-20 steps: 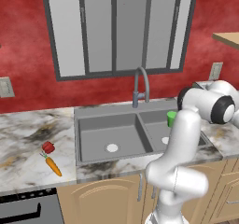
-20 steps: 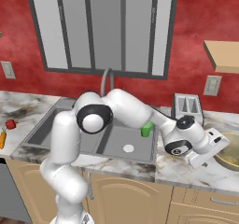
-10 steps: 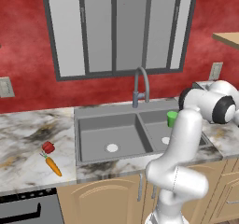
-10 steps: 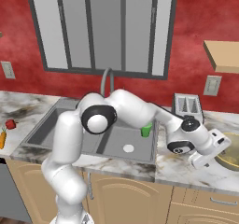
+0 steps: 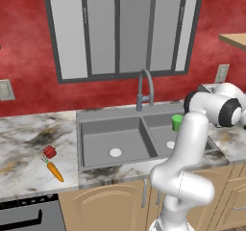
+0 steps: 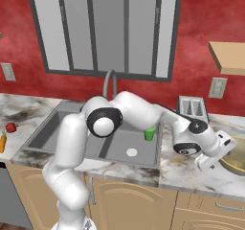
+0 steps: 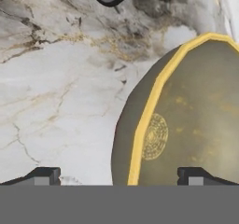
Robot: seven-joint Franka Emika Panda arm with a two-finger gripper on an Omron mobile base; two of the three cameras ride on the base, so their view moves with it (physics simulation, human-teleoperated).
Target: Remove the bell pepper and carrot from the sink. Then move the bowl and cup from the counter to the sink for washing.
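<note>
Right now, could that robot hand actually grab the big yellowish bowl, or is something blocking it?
Probably yes. The gripper is open and hangs right over the bowl, one fingertip each side of its near rim. Nothing lies between them; only bare counter sits beside it.

arm over bowl (image 6: 235, 161), cup (image 6: 150, 133) in sink (image 6: 57, 129)

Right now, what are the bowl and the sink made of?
The bowl looks like glazed ceramic: smooth olive surface, bright yellow rim, a printed medallion inside. The sink looks like brushed metal, being flat matte grey all over. Both are rendered, so these are guesses.
</note>
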